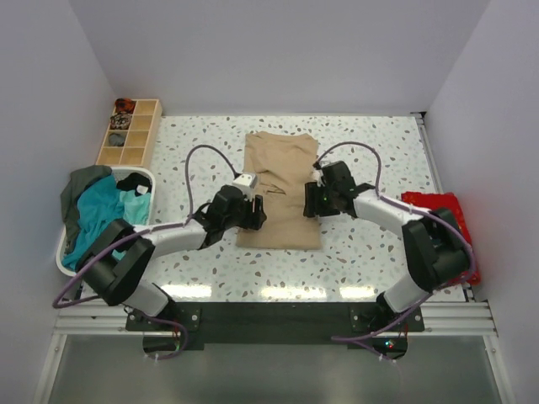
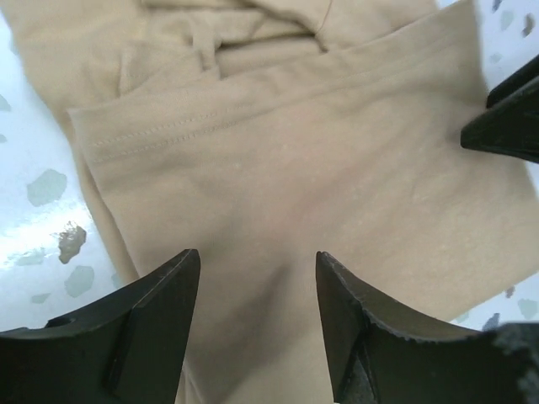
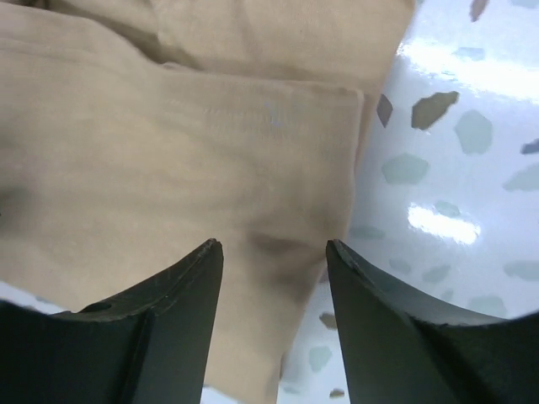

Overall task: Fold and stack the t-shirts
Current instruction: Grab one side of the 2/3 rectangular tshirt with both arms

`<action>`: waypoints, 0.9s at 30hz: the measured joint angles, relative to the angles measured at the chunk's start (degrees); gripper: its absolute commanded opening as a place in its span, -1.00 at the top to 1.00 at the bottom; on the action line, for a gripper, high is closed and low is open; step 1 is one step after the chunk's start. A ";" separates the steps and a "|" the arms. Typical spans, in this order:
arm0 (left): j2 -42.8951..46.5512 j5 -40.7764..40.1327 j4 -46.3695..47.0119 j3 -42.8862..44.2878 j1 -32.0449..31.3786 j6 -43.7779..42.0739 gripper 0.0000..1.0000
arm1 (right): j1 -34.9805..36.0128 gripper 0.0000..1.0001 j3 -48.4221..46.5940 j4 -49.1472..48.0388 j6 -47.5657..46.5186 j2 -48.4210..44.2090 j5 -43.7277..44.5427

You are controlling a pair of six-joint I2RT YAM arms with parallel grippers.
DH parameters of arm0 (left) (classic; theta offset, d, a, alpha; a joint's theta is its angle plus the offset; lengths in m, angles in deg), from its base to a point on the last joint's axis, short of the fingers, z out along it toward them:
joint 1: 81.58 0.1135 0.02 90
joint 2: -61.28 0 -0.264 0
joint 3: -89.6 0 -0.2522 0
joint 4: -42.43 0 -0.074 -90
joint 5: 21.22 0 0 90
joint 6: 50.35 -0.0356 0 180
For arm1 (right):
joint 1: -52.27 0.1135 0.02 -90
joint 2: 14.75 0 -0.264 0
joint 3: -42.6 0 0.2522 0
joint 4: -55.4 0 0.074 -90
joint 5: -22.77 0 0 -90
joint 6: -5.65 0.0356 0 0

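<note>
A sandy-beige t-shirt [image 1: 279, 187] lies folded into a long strip in the middle of the table, its sleeves turned in. My left gripper [image 1: 255, 210] is open over the shirt's left edge; in the left wrist view [image 2: 258, 261] its jaws stand apart just above the beige cloth [image 2: 303, 160]. My right gripper [image 1: 308, 200] is open over the shirt's right edge; in the right wrist view [image 3: 274, 246] its jaws straddle the cloth's edge [image 3: 168, 151]. Teal [image 1: 99, 210] and dark grey-green [image 1: 80, 187] t-shirts hang out of the basket at the left.
A white plastic basket [image 1: 140, 175] stands at the table's left edge. A wooden divided box [image 1: 130, 131] sits at the back left. A red cloth [image 1: 446, 220] lies at the right edge. The speckled tabletop [image 1: 379, 151] surrounds the shirt.
</note>
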 measured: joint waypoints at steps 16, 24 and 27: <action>23.17 -3.69 -7.26 -10.56 -0.02 3.82 -0.57 | -0.87 -0.32 9.46 2.64 6.67 -16.90 -1.55; 26.75 -2.23 -8.15 -18.58 -0.02 7.89 -0.62 | -0.90 -0.35 17.31 2.23 11.34 -20.28 -4.87; 26.58 -0.92 -6.27 -19.74 -0.02 8.72 -0.62 | -0.90 -0.36 18.14 1.20 12.48 -20.37 -6.47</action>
